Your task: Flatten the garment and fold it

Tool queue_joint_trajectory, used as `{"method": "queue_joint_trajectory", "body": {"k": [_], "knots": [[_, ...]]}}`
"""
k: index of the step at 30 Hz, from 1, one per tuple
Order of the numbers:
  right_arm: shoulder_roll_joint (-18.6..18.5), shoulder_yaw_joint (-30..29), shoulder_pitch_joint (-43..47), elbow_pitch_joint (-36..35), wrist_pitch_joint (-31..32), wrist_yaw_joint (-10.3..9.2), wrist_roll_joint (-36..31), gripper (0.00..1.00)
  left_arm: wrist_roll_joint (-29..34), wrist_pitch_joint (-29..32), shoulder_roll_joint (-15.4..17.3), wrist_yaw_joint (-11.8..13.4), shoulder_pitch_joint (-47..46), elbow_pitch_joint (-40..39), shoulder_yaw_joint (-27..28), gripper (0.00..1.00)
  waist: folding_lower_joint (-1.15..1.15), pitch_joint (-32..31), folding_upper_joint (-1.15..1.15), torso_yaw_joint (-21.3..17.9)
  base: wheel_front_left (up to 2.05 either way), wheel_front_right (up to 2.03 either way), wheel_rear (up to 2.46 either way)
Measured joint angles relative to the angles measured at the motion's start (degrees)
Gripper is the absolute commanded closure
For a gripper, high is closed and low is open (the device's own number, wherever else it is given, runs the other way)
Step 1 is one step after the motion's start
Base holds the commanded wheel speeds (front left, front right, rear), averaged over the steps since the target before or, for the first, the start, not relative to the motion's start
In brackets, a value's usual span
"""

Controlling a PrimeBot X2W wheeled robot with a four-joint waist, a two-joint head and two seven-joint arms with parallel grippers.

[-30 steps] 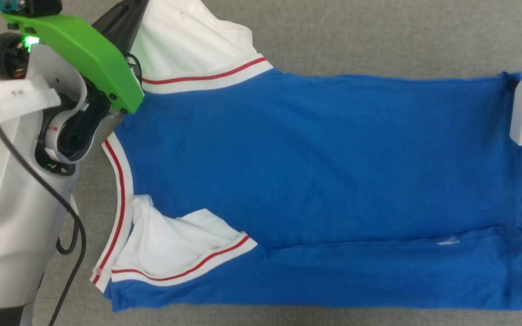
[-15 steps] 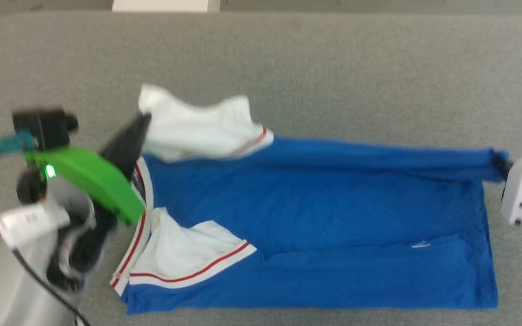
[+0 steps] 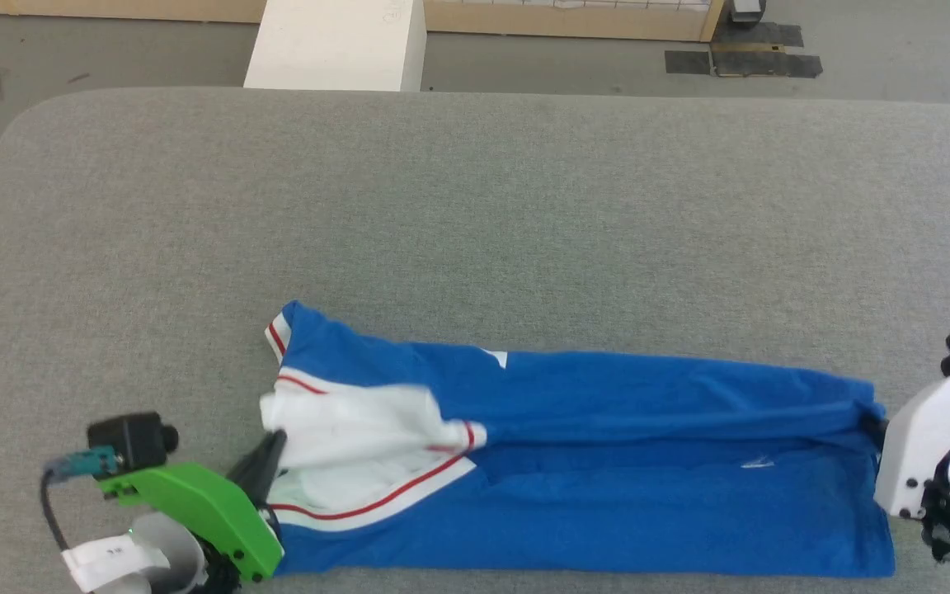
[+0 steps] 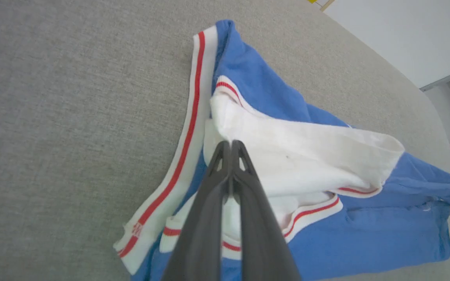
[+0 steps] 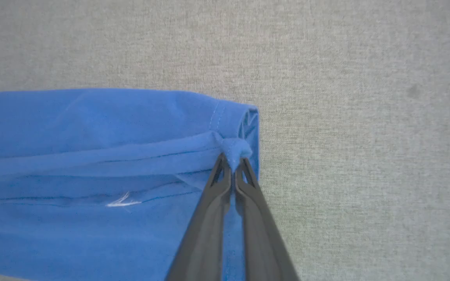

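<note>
Left fingers point(image 4: 205, 218) clamp the white sleeve point(image 4: 307, 148), right fingers point(image 5: 205, 226) the hem corner point(image 5: 236, 150), of the royal-blue jersey T-shirt point(image 3: 648, 503) on the grey fabric bench point(image 3: 475, 206); its far edge has come nearward, folding it lengthwise

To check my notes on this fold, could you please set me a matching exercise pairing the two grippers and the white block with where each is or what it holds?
Things:
1. left gripper
2. right gripper
3. white block

Places or states:
A. beyond the far edge of the table
B. shut on the white sleeve of the garment
C. shut on a blue hem corner

Pairs: 1-B; 2-C; 3-A
</note>
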Motion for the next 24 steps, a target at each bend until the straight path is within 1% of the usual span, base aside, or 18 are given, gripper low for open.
{"method": "queue_joint_trajectory", "body": {"k": [3, 4, 5, 6, 7, 8, 11, 13, 16, 18, 19, 20, 24], "knots": [[0.26, -0.05, 0.62, 1.36, -0.14, 0.00, -0.49, 1.00, -0.59, 0.47, -0.79, -0.04, 0.25, 2.86, -0.71, 1.00, 0.00, -0.12, 0.00, 0.07, 0.00, 0.00, 0.00], [0.40, -0.18, 0.71, 1.75, -0.48, 0.00, -0.66, 0.89, -0.54, 0.65, -0.86, -0.02, 0.25, 3.48, -1.02, 1.00, 0.00, -0.22, 0.00, 0.06, 0.00, 0.00, 0.00], [0.59, -0.30, 0.88, 2.26, -0.76, 0.00, -0.85, 0.53, -0.60, 0.74, -0.98, 0.01, 0.25, 4.37, -1.19, 1.00, 0.00, -0.41, 0.00, 0.04, 0.00, 0.00, 0.00], [0.77, -0.29, 1.14, 2.71, -1.05, 0.00, -1.05, 0.00, -0.59, 1.11, -1.11, 0.25, 0.25, 5.17, -1.31, 0.82, 0.00, -0.69, 0.00, 0.00, 0.00, 0.00, 0.00], [0.97, -0.33, 1.36, 2.97, -1.32, 0.00, -1.05, 0.00, -0.56, 1.43, -1.04, 0.44, 0.25, 5.75, -1.55, 0.23, 0.00, -0.93, 0.00, -0.04, 0.00, 0.00, 0.00], [1.40, -0.77, 1.55, 3.10, -1.88, 0.00, -0.97, 0.00, -0.60, 1.71, -1.04, 0.46, 0.25, 6.37, -1.55, 0.00, 0.00, -1.26, 0.00, -0.12, 0.00, 0.00, 0.00], [1.93, -2.08, 2.45, 2.22, -3.55, 0.00, -0.41, 0.00, -0.08, 2.18, -0.31, 1.87, 0.20, 7.16, -1.31, 0.00, 0.00, -2.49, 0.00, -0.25, 0.00, 0.00, 0.00], [2.27, -3.19, 3.63, -0.03, -4.54, 0.00, 0.30, 0.00, 0.38, 1.82, 0.78, 2.60, 0.06, 6.70, -0.22, 0.00, 0.00, -3.48, 0.00, -0.32, 0.00, 0.00, 0.00], [3.05, -4.53, 5.08, -3.80, -4.97, 0.00, 1.40, 0.00, 2.22, -0.98, 1.99, 4.04, -0.57, 3.99, 2.05, 0.00, 0.00, -4.73, 0.00, -0.42, 0.00, 0.00, 0.00], [3.27, -5.12, 5.72, -6.02, -4.61, 0.00, 1.86, 0.00, 5.35, -4.97, 2.92, 4.52, -1.99, 2.34, 3.21, 0.00, 0.00, -5.27, 0.00, -0.52, 0.00, 0.00, 0.00], [3.45, -5.68, 6.06, -7.04, -4.26, 0.00, 2.10, 0.00, 7.03, -7.64, 3.33, 4.34, -3.22, 1.71, 3.86, 0.00, 0.00, -5.41, 0.00, -0.59, 0.00, 0.00, 0.00], [3.56, -6.22, 6.16, -7.77, -3.63, 0.00, 2.16, 0.00, 9.69, -11.07, 4.15, 3.87, -4.48, 1.40, 4.05, 0.00, 0.00, -5.40, 0.00, -0.66, 0.00, 0.00, 0.00], [2.85, -6.01, 6.17, -7.78, -0.97, 0.00, 0.92, 0.00, 16.58, -23.53, 4.60, 2.13, -8.05, 2.31, 4.76, 0.00, 0.00, -4.67, 0.00, -0.86, 0.00, 0.00, 0.00]]}}
